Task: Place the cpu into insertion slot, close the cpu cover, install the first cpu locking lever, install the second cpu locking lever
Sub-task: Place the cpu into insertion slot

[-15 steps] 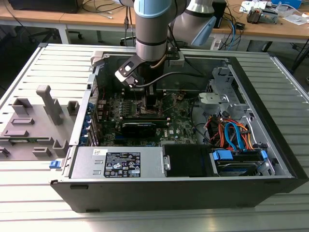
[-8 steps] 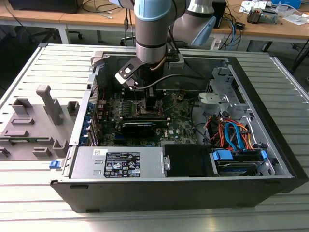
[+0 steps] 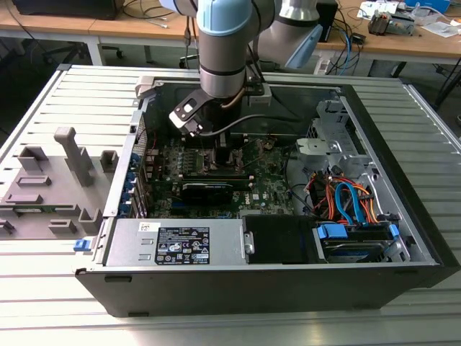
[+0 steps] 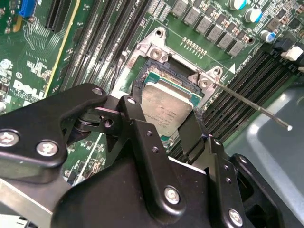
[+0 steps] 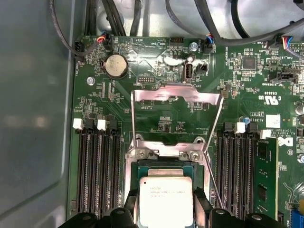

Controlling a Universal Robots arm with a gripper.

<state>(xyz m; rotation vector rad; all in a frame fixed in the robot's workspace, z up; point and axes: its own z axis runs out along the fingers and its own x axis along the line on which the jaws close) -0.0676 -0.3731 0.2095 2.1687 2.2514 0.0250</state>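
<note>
My gripper (image 4: 166, 130) is shut on the cpu (image 4: 167, 108), a small silvery square chip, with a black finger (image 4: 135, 121) against each of two opposite edges. The chip sits over the insertion slot (image 4: 164, 76), whose dark bed with gold contacts shows past its far edge. In the first wrist view the cpu (image 5: 166, 199) lies within the socket's rim (image 5: 164, 167). The cpu cover (image 5: 175, 97) stands raised behind the socket. Two thin locking levers (image 5: 213, 183) stick up, unlatched, one on each side. In the exterior view the gripper (image 3: 216, 148) reaches down into the open computer case.
Black memory slots (image 5: 97, 175) flank the socket, and a green memory card (image 5: 266, 180) stands in one of them. The case's grey wall (image 5: 33, 118) runs along one side of the board. Orange and blue cables (image 3: 346, 202) and the power supply (image 3: 180, 241) fill the case's near part.
</note>
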